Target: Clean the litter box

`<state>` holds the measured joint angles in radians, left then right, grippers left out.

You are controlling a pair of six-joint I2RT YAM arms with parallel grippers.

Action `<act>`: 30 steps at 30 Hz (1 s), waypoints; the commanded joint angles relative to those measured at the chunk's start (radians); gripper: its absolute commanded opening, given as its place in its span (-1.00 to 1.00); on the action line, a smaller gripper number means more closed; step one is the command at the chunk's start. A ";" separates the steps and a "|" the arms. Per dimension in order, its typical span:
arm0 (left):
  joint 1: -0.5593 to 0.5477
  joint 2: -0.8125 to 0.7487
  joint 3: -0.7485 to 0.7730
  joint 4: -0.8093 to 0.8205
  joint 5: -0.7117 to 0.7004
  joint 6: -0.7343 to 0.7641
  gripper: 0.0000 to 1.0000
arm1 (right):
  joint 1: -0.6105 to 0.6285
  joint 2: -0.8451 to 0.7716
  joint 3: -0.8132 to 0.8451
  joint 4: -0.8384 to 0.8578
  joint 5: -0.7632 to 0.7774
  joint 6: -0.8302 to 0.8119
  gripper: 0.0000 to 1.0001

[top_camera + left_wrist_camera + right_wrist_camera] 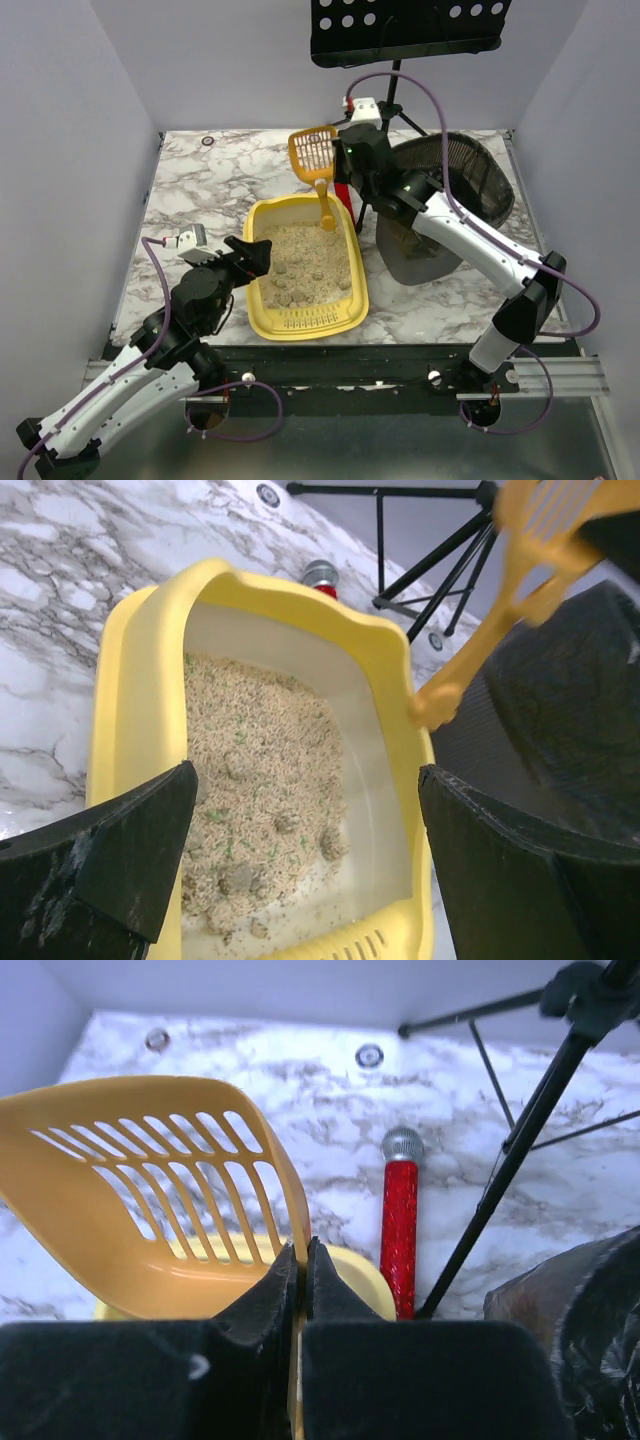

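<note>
The yellow litter box (305, 322) sits in the middle of the marble worktop (200, 200), with its ridged lip on our side. It has beige litter with lumps in it. Our right claw (302, 1280) is squeezed tight on the orange scoop (313, 152), at the side edge of its slotted head. The head is up and the handle end points down at the far rim of the box. We cannot tell if it touches. Our left claw (252, 254) is spread wide with nothing in it, over the box's near left side. A black mesh bin (470, 180) stands to the right.
</note>
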<state>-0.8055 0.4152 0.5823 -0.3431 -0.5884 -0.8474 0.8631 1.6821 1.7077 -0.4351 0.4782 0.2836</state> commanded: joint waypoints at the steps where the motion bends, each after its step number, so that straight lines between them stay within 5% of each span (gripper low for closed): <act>1: 0.002 0.007 -0.049 0.009 0.009 -0.013 0.98 | 0.020 -0.033 0.053 0.062 0.053 0.092 -0.99; 8: 0.002 0.057 0.014 0.101 0.013 0.022 0.98 | 0.019 -0.084 -0.057 0.065 -0.226 -0.035 -0.99; 23: 0.034 0.286 0.123 0.296 0.073 0.016 0.98 | 0.022 -0.186 -0.215 0.124 -0.562 -0.179 -0.99; 28: 0.058 0.329 0.125 0.323 0.052 -0.001 0.82 | 0.053 -0.194 -0.233 0.119 -0.615 -0.230 -0.99; 30: 0.060 0.352 0.137 0.322 0.061 0.007 0.47 | 0.060 -0.193 -0.232 0.107 -0.622 -0.242 -0.99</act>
<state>-0.7586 0.7395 0.6807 -0.0669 -0.5388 -0.8387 0.8932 1.5078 1.4879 -0.3302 -0.0544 0.0937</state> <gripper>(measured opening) 0.843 0.078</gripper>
